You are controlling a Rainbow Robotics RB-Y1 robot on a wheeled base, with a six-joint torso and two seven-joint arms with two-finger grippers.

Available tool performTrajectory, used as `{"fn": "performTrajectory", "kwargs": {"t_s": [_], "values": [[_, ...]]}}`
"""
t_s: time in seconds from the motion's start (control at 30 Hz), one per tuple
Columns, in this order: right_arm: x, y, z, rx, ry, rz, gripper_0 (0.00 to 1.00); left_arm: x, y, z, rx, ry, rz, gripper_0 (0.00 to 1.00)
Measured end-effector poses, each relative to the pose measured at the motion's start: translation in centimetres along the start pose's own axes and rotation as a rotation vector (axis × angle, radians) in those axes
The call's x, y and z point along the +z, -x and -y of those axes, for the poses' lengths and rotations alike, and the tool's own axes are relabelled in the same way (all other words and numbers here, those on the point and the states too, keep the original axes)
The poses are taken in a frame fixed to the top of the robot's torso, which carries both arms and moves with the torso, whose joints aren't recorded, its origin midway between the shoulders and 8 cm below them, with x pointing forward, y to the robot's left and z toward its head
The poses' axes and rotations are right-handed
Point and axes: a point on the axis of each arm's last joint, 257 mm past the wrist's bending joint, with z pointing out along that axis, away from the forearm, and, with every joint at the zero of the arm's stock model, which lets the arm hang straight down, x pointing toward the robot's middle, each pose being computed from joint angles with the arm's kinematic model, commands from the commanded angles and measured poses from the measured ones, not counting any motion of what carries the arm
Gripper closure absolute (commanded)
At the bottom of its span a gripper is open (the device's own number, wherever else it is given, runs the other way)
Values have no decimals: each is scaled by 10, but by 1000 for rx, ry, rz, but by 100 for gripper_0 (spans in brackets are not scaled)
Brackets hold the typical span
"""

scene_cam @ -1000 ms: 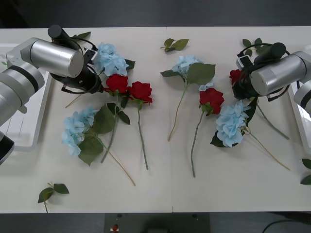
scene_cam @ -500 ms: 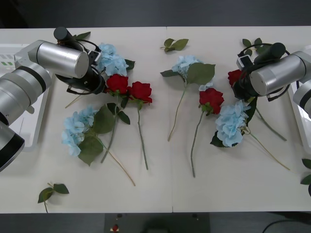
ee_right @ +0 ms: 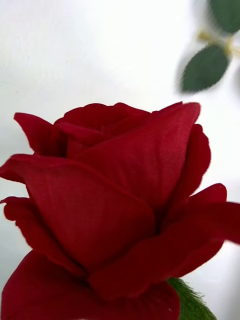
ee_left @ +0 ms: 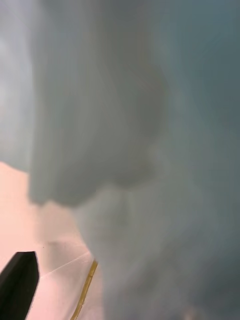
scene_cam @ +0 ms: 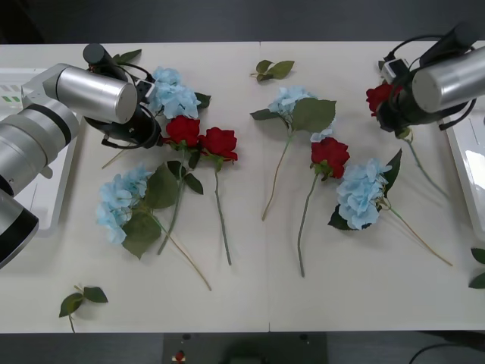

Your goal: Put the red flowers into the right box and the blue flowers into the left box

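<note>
Red petals crowd the right wrist view: a rose [ee_right: 115, 210] rides at the right gripper [scene_cam: 395, 106], which has lifted it off the table [scene_cam: 250, 303] in the last half second and swung it away from the blue cluster [scene_cam: 362, 191], toward the right box [scene_cam: 468, 163]. Its stem trails down behind. The fingers are closed, and the rose rising with the arm suggests a grip. The left gripper [scene_cam: 140, 114] has hardly moved and sits against another blue cluster [scene_cam: 173, 92], beside the left box [scene_cam: 45, 197]; its fingers are still nearly wide open. Three roses and four clusters are still unboxed, so sorting has barely begun.
</note>
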Motion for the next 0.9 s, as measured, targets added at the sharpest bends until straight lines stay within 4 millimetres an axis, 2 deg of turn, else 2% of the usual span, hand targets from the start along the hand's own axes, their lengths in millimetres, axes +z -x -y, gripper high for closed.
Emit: {"fn": "performTrajectory", "kwargs": {"t_s": [0.03, 0.1, 0.13, 0.2, 0.37, 0.5, 0.6, 0.7, 0.73, 0.8, 0.83, 0.87, 0.9], "values": [[-8, 2, 10, -38, -7, -13, 100, 0, 0, 0, 0, 1, 0, 29], [-25, 7, 31, -90, -27, -35, 100, 0, 0, 0, 0, 1, -1, 58], [-33, 8, 43, -96, -37, -48, 100, 0, 0, 0, 0, 1, -1, 77], [-52, 10, 67, -76, -56, -65, 100, 0, 0, -1, 0, 2, -1, 100], [-91, 7, 130, -102, -105, -70, 100, 0, -1, -2, 4, 7, -2, 100], [-112, -14, 178, -163, -175, -111, 100, 0, -1, -4, 9, 14, -2, 100], [-116, -36, 206, -175, -238, -153, 100, 0, -1, -4, 9, 14, -2, 99], [-109, -53, 222, -181, -275, -151, 100, 0, -1, -4, 9, 14, -2, 98], [-105, -59, 225, -180, -282, -149, 100, 0, -1, -4, 9, 14, -2, 91], [-97, -72, 233, -165, -294, -140, 100, 0, 0, -4, 9, 14, 1, 18], [-91, -80, 237, -149, -297, -134, 100, 0, 1, -4, 9, 15, 4, 6], [-86, -86, 240, -128, -299, -121, 100, 0, 2, -4, 10, 15, 10, 0], [-80, -94, 243, -102, -299, -112, 100, 0, 3, -4, 10, 17, 13, 0]]}}
